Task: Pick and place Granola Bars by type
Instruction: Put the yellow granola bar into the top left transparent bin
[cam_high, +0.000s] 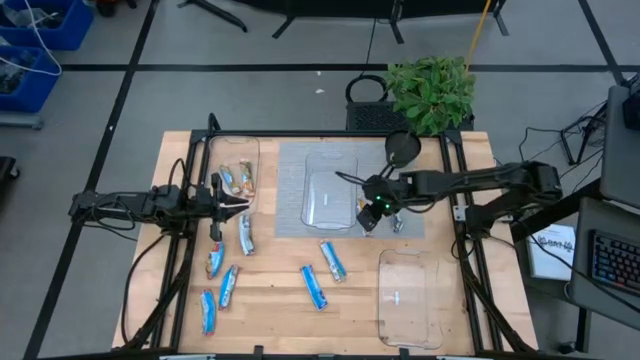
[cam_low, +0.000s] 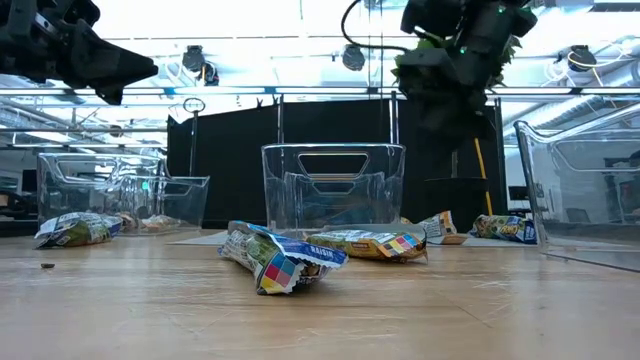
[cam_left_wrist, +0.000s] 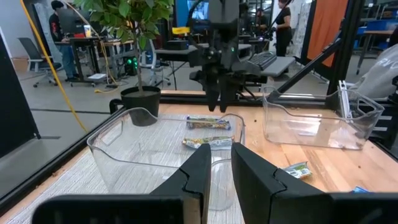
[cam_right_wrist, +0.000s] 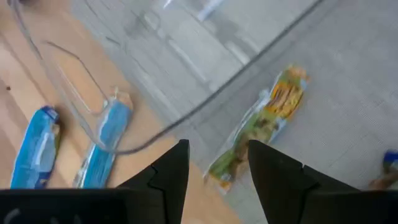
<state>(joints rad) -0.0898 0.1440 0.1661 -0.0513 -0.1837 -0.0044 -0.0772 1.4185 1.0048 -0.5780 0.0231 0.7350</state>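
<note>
On the wooden table, shiny blue-wrapped Granola Bars.

Bright overhead light; right wrist view blurred

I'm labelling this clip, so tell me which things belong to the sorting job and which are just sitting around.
Job:
granola bars
clear trays
right pincer, open above a yellow-green bar
left pincer, empty

Lying about:
potted plant
grey mat
keyboard
</note>
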